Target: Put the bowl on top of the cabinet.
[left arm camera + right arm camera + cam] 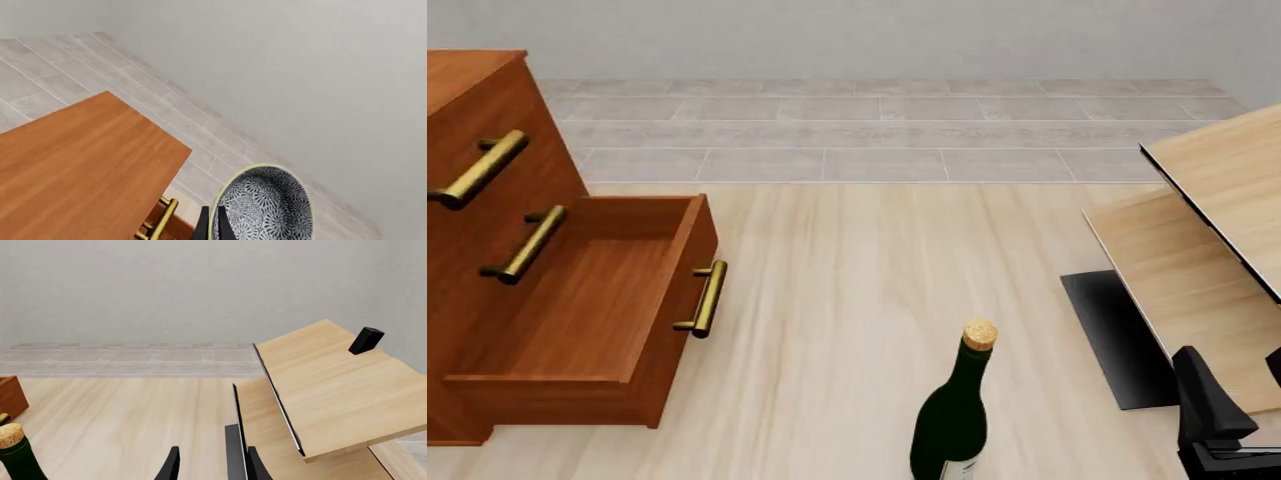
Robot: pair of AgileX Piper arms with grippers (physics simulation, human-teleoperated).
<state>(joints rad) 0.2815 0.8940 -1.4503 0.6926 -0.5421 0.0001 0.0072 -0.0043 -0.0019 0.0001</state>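
In the left wrist view the bowl (267,207) has a grey-white patterned inside and a pale rim. My left gripper (213,229) is shut on that rim, one dark finger (201,226) outside and one inside. Beside the bowl lies the flat reddish-brown top of the cabinet (80,165); the bowl hangs just off its corner, on the brass handle (160,220) side. The front view shows the cabinet (507,240) at the left with one drawer (601,300) pulled open, but not the bowl or the left gripper. My right gripper (1241,400) (213,467) stands open and holds nothing at the near right.
A dark green corked bottle (958,410) stands near the front middle. Pale light-wood panels (1214,220) lean at the right, with a black mat (1114,340) below them. A small black block (366,340) sits on the upper panel. A grey wall rises behind the tiled floor.
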